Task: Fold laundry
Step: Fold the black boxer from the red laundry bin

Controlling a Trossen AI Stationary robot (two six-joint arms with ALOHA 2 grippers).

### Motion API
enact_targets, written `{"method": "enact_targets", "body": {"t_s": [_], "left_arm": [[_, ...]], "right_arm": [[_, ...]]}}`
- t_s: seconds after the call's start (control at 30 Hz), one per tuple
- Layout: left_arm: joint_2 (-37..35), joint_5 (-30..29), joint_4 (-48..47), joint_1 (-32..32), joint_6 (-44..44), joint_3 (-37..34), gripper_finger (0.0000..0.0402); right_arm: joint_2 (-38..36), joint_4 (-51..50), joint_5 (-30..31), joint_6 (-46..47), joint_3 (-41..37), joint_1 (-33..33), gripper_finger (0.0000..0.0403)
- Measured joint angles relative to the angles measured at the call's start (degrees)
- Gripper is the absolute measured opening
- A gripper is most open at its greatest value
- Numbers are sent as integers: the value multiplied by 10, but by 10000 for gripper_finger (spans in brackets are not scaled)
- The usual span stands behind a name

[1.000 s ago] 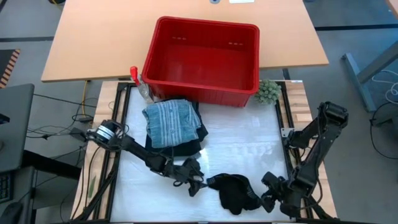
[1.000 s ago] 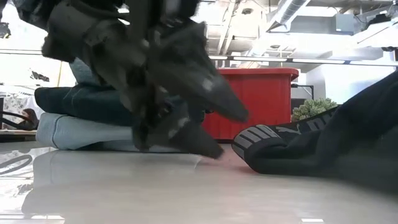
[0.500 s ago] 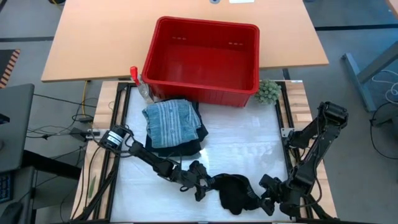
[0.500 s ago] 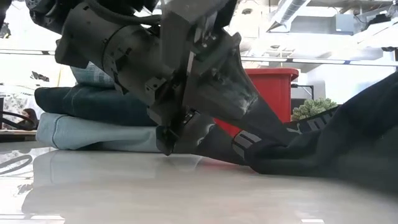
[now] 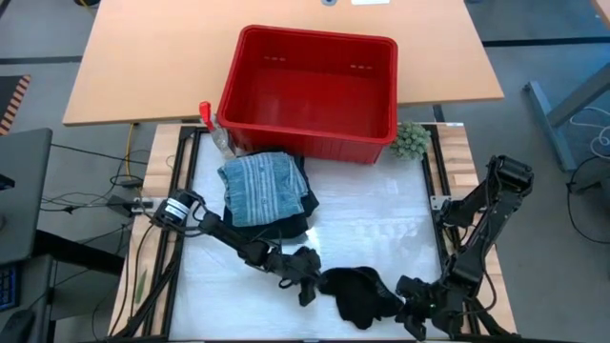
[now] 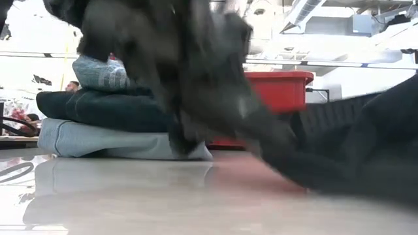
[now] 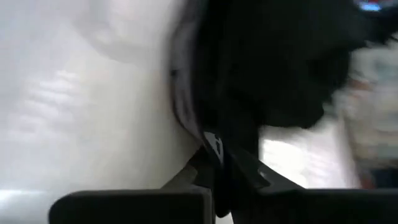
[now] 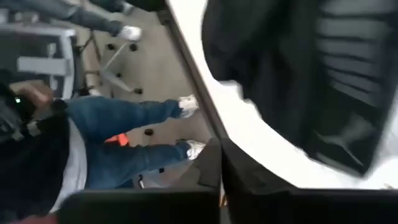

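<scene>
A: What sits toward the left of the worktop [image 5: 381, 229]?

B: A stack of folded laundry [image 5: 264, 193] near the far edge, left of centre: a grey-blue striped piece on top, dark navy under it, and in the low view a light blue one at the bottom.

A: And the left gripper [image 5: 312, 283]?

B: Low by the near edge, just left of the black garment [image 5: 362, 293]. Its claw is pinched tight on that garment's left edge; the left wrist view shows dark cloth running in between the fingers.

A: The black garment itself?

B: Crumpled in a heap at the near edge, about the middle, between the two grippers.

A: The right gripper [image 5: 412, 312]?

B: Down at the near edge, at the garment's right side. The claw looks narrow, but I cannot tell whether it has cloth in it.

A: Any containers?

B: A red basket [image 5: 315, 90] straddles the far edge, with nothing visible inside. A small green leafy plant [image 5: 412, 140] lies just beside its right near corner.
</scene>
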Motion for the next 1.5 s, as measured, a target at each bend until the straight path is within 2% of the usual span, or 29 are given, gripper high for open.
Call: {"method": "enact_targets", "body": {"t_s": [0.07,0.17,0.27,0.47,0.63,0.77,0.93,1.0,1.1,1.2,1.33,1.5], "left_arm": [[-20,32,-3,-2,10,2,3],[-83,77,-14,7,48,2,1],[-169,85,-65,27,96,3,1],[-364,94,-173,85,156,25,0],[-440,110,-308,125,150,102,0],[-444,149,-433,109,129,147,0],[-426,191,-515,27,121,147,0],[-424,180,-556,-2,124,147,0],[-423,113,-643,-49,98,148,0],[-403,89,-711,-88,68,148,0],[-360,100,-744,-133,40,147,0],[-316,105,-768,-166,26,147,0]], "right_arm": [[-2,20,-15,-28,0,-8,20],[-14,19,-71,-32,3,-20,24],[-31,5,-112,-32,13,-27,25],[-80,-68,-117,-88,51,-42,17],[-116,-168,-87,-138,71,-76,27],[-124,-191,-36,-177,71,-118,29],[-99,-139,-6,-290,71,-169,32],[-82,-105,24,-344,71,-185,39],[-46,-55,44,-431,71,-215,64],[-3,-20,-7,-474,71,-265,96],[75,55,-93,-507,71,-337,139],[153,130,-143,-467,71,-425,195]]}}
